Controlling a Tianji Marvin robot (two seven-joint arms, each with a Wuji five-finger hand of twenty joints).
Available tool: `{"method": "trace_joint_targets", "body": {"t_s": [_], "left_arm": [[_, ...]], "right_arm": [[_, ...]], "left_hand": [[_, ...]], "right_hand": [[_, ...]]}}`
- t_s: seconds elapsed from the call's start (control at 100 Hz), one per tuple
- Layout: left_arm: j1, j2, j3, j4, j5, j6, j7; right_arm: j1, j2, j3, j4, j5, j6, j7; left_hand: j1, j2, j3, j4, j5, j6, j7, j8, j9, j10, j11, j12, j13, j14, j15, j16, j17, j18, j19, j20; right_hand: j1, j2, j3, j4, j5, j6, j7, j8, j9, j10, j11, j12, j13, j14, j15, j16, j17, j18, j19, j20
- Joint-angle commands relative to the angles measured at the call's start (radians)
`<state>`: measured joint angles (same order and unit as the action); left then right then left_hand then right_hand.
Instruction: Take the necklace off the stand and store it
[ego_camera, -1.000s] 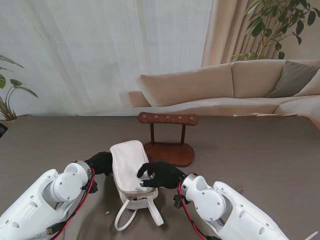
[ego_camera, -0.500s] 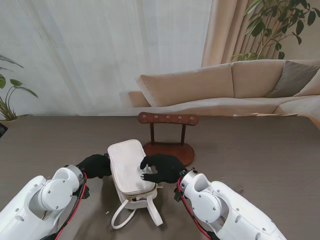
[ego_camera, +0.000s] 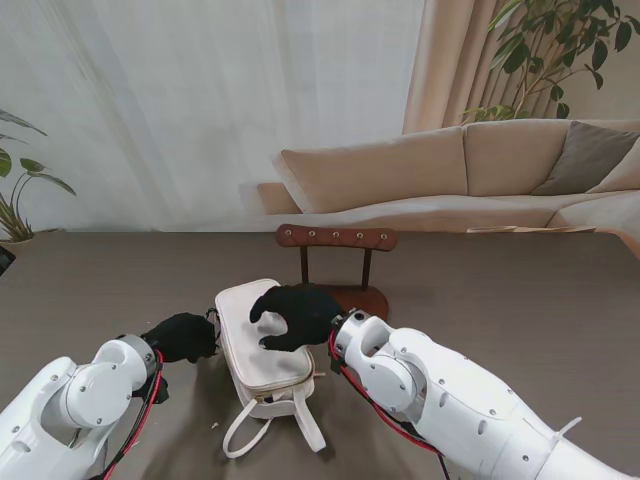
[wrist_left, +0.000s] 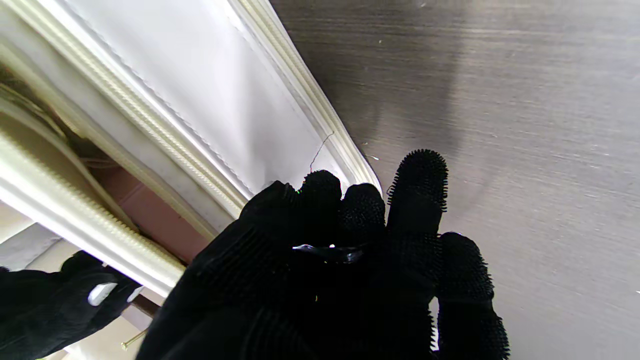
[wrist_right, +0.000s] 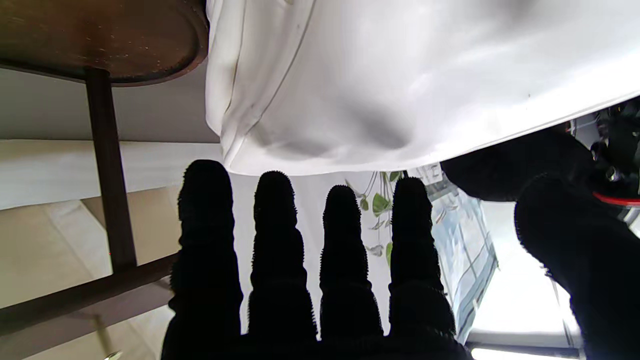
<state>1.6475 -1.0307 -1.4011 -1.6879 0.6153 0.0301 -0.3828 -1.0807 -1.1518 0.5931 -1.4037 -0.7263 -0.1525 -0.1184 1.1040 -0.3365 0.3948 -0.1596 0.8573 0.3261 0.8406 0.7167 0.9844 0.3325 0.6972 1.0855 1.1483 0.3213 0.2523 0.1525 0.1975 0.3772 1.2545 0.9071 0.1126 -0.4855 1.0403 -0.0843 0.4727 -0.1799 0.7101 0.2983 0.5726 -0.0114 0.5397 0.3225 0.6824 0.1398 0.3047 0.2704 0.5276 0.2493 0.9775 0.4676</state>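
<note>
The wooden necklace stand (ego_camera: 336, 238) rises at the table's middle with bare pegs, and its oval base (wrist_right: 100, 40) shows beside the pouch. No necklace can be seen anywhere. A white zip pouch (ego_camera: 262, 348) lies in front of the stand, its loop strap toward me. My right hand (ego_camera: 290, 315) rests over the pouch's far half, half open, with curled, spread fingers (wrist_right: 270, 240). My left hand (ego_camera: 182, 337) sits at the pouch's left side with its fingertips (wrist_left: 320, 190) bunched together against the pouch's zip edge (wrist_left: 310, 115). Whether anything is pinched between them is hidden.
A beige sofa (ego_camera: 470, 170) and white curtains stand behind the dark table (ego_camera: 520, 300). Potted plants are at the far right and far left. The pouch strap (ego_camera: 262, 425) trails toward me between my two arms.
My right hand has risen and moved left and away from me over the pouch. My left hand has drawn back to the left. The pouch shifted slightly left early on, then stayed put.
</note>
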Motion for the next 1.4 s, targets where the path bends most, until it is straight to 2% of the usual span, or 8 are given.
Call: {"method": "trace_joint_targets", "body": {"t_s": [0.0,0.13,0.27,0.4,0.87,1.39], "left_arm": [[0.013,0.002,-0.009,-0.021,-0.013,0.000,-0.032],[0.030,0.006,-0.025,-0.051,-0.031,0.007,-0.057],[0.048,0.009,-0.041,-0.086,-0.055,0.015,-0.085],[0.066,0.014,-0.053,-0.121,-0.061,0.014,-0.112],[0.126,0.029,-0.078,-0.241,-0.078,0.004,-0.197],[0.143,0.041,-0.050,-0.325,-0.097,-0.027,-0.250]], "right_arm": [[0.015,-0.010,-0.008,0.014,0.004,-0.009,0.031],[0.050,-0.015,-0.043,0.054,0.022,-0.030,0.051],[0.074,-0.022,-0.077,0.090,0.030,-0.044,0.051],[0.089,-0.031,-0.103,0.117,0.041,-0.046,0.050],[0.135,-0.054,-0.169,0.193,0.093,-0.056,0.078],[0.167,-0.078,-0.211,0.267,0.140,-0.068,0.093]], "left_hand": [[0.020,0.053,0.005,0.019,-0.018,-0.037,0.038,0.005,0.007,-0.016,0.019,-0.008,-0.001,-0.040,-0.011,-0.004,-0.008,-0.023,0.046,-0.008],[0.020,0.054,0.003,0.019,-0.018,-0.037,0.038,0.005,0.008,-0.015,0.019,-0.008,-0.001,-0.039,-0.011,-0.004,-0.008,-0.023,0.047,-0.008],[0.022,0.055,0.001,0.020,-0.016,-0.035,0.037,0.004,0.008,-0.013,0.019,-0.009,-0.002,-0.036,-0.011,-0.004,-0.011,-0.022,0.048,-0.008],[0.021,0.057,-0.001,0.020,-0.017,-0.038,0.037,0.005,0.009,-0.014,0.019,-0.008,-0.001,-0.038,-0.011,-0.004,-0.009,-0.024,0.049,-0.007],[0.022,0.063,-0.010,0.022,-0.017,-0.039,0.033,0.006,0.009,-0.017,0.017,-0.008,0.000,-0.040,-0.011,-0.004,-0.009,-0.028,0.050,-0.007],[0.025,0.069,-0.022,0.023,-0.020,-0.043,0.033,0.009,0.009,-0.023,0.018,-0.007,0.001,-0.046,-0.010,-0.003,-0.003,-0.032,0.053,-0.008]], "right_hand": [[0.010,-0.033,0.028,-0.027,-0.040,-0.034,-0.007,0.006,-0.018,-0.045,-0.044,-0.031,-0.037,-0.029,-0.029,-0.024,-0.252,-0.038,-0.031,-0.026],[0.019,-0.024,0.035,-0.025,-0.051,-0.046,-0.014,-0.002,0.006,-0.087,-0.090,-0.056,-0.047,-0.068,-0.047,-0.046,-0.263,-0.057,-0.045,-0.037],[0.020,-0.015,0.047,-0.024,-0.047,-0.054,-0.013,-0.007,0.030,-0.122,-0.120,-0.069,-0.047,-0.086,-0.048,-0.056,-0.265,-0.070,-0.043,-0.040],[0.021,-0.003,0.054,-0.022,-0.041,-0.053,-0.010,-0.008,0.043,-0.133,-0.132,-0.074,-0.041,-0.092,-0.048,-0.059,-0.265,-0.076,-0.040,-0.042],[0.025,0.036,0.074,-0.016,-0.017,-0.044,0.002,-0.010,0.063,-0.131,-0.150,-0.079,-0.015,-0.090,-0.040,-0.060,-0.264,-0.084,-0.031,-0.046],[0.031,0.047,0.090,-0.015,-0.009,-0.035,0.013,-0.011,0.068,-0.120,-0.147,-0.075,0.002,-0.090,-0.029,-0.056,-0.264,-0.087,-0.027,-0.050]]}}
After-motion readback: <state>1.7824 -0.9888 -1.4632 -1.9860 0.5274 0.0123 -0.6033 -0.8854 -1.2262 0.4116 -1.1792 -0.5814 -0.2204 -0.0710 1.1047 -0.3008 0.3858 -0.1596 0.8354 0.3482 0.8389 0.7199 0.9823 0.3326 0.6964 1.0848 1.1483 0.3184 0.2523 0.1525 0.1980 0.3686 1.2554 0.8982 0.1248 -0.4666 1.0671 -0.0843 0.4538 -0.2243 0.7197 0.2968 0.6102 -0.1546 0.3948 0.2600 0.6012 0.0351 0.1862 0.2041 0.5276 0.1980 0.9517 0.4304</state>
